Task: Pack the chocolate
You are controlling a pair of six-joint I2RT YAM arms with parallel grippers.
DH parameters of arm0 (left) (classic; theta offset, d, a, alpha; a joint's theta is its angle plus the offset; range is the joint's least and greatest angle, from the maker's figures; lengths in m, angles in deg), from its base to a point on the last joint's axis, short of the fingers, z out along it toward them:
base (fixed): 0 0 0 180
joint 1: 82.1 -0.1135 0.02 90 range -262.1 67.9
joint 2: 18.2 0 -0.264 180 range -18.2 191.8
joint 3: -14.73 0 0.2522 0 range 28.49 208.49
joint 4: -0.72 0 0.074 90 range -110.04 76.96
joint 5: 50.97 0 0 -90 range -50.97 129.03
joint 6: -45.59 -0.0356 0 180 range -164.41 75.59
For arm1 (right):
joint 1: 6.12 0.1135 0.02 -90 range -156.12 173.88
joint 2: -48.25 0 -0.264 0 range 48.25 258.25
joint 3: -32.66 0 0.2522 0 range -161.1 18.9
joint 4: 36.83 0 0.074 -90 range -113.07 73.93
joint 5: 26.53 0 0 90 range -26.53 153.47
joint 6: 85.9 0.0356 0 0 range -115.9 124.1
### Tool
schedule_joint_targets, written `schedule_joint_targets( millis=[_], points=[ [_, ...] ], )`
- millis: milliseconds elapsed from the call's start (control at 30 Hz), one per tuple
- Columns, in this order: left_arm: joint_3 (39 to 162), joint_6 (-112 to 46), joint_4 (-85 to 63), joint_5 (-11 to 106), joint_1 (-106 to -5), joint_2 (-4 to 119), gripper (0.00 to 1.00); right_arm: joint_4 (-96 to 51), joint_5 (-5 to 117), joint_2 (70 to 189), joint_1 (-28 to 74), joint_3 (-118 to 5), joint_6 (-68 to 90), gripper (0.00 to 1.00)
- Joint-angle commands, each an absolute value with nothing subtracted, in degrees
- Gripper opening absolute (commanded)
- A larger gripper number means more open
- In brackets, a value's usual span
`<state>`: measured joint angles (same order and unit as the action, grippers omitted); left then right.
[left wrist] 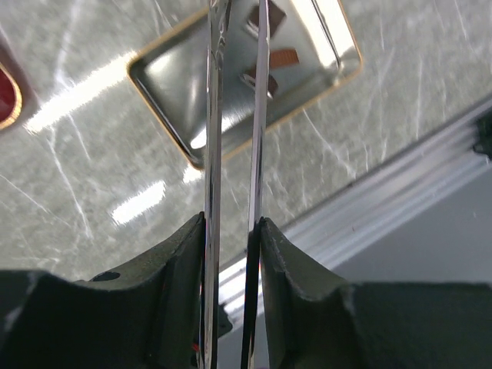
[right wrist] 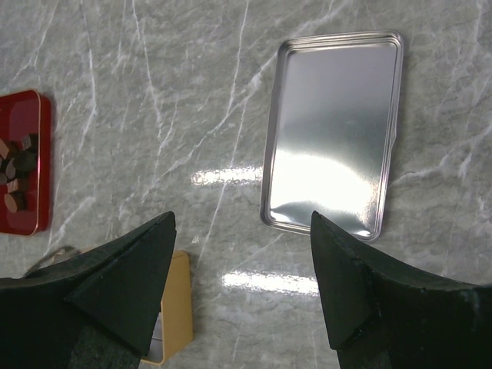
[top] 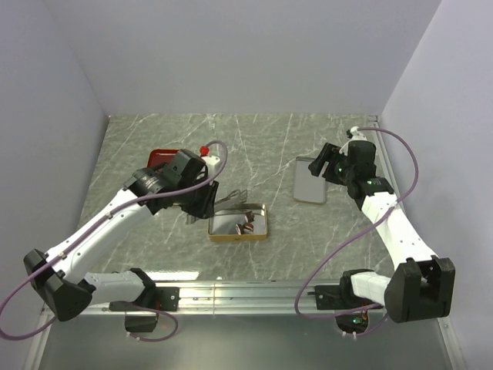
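Holds a pair of metal tongs (left wrist: 213,138) in the left gripper (left wrist: 231,231), jaws drawn narrow onto the two thin blades, with a slim gap between the blades all the way forward to the gold-rimmed tin (left wrist: 169,92). Cannot tell whether anything sits between the tips, cut off at the top edge of the left wrist view. Some of the chocolate (left wrist: 284,58) down in that tin, three or so brown pieces toward one end. More of it in the red tin (right wrist: 31,108) farther to the left, a dark cluster heaped at one side, half hidden behind the left arm in the top view. Right gripper (right wrist: 242,231) spread wide and empty, hanging high up near the silver lid (right wrist: 334,131). Lid flat on the marble-patterned table (right wrist: 154,92), hollow side up, well apart from both tins. Packing judged well short of done, with pieces left in the red tin and the lid off. Risks from here:
- Squeezing the blades off-centre and letting them twist or slide in the pads, so losing aim.
- Pinching a small piece too lightly and dropping it on the table between the tins, or too hard and flicking it sideways.
- Catching the gold rim with a tip and shoving or tilting the light tin, spilling its contents.
- Bringing the lid across too early with the right arm and fouling the tongs over the tin.
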<state>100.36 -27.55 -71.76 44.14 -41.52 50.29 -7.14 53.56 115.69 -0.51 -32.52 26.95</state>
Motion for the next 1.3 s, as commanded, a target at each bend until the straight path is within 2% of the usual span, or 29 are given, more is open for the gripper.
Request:
schedule_joint_targets(
  millis=[0, 100, 500, 700, 1033, 1267],
  points=[
    [104.3, -26.8, -67.6, 39.6, -42.0, 51.8, 0.38, -7.4, 54.3, 115.3, 0.0, -34.9, 26.1, 0.77],
    [105.7, -26.7, -66.7, 37.2, -44.7, 52.9, 0.36, -7.4, 54.4, 115.0, 0.0, -34.7, 26.0, 0.77],
    [108.1, -23.1, -64.1, 31.3, -59.0, 55.4, 0.4, -8.3, 53.7, 114.7, 0.0, -33.6, 26.4, 0.77],
    [105.0, -20.7, -64.7, 28.1, -64.8, 55.0, 0.41, -8.6, 53.9, 114.3, 0.0, -33.4, 26.4, 0.77],
    [101.5, -15.1, -70.5, 20.6, -68.7, 51.8, 0.41, -9.2, 53.5, 114.2, 0.0, -32.3, 26.6, 0.77],
    [98.2, -12.2, -71.0, 21.4, -68.7, 49.4, 0.41, -9.4, 53.0, 114.5, -0.1, -32.3, 26.9, 0.77]
  ],
)
